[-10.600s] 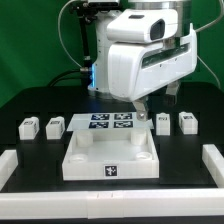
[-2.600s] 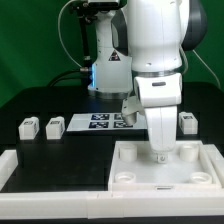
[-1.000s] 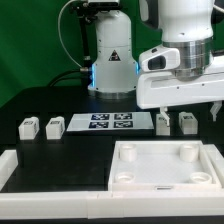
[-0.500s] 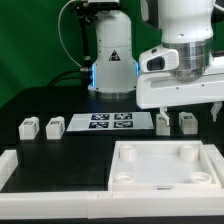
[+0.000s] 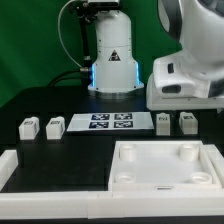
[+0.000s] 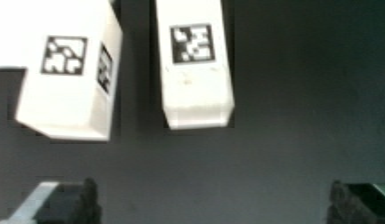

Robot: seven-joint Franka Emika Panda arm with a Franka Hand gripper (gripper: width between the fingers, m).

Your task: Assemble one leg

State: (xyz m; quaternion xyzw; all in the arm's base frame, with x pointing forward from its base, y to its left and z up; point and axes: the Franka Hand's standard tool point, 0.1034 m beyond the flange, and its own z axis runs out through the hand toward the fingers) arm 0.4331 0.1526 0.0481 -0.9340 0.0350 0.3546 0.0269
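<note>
Nearest me sits the square tray [image 5: 165,172], with round sockets in its corners. Behind it, in a row across the black table [image 5: 60,150], are a leg [image 5: 29,127] and a second leg [image 5: 54,126] on the exterior view's left. The marker board [image 5: 110,123] lies mid-row, with a third leg [image 5: 163,122] and a fourth leg [image 5: 187,122] on the right. The arm [image 5: 188,85] hangs above that right pair. In the wrist view the gripper [image 6: 215,203] is spread wide and empty, its fingertips [image 6: 64,200] clear of two tagged legs lying just beside each other.

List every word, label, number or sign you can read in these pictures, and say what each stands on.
No words, brands or numbers are readable.
Pattern-only black-and-white square tags: on the legs in the wrist view and on the marker board.
Leg tags in the exterior view: too small to make out.
</note>
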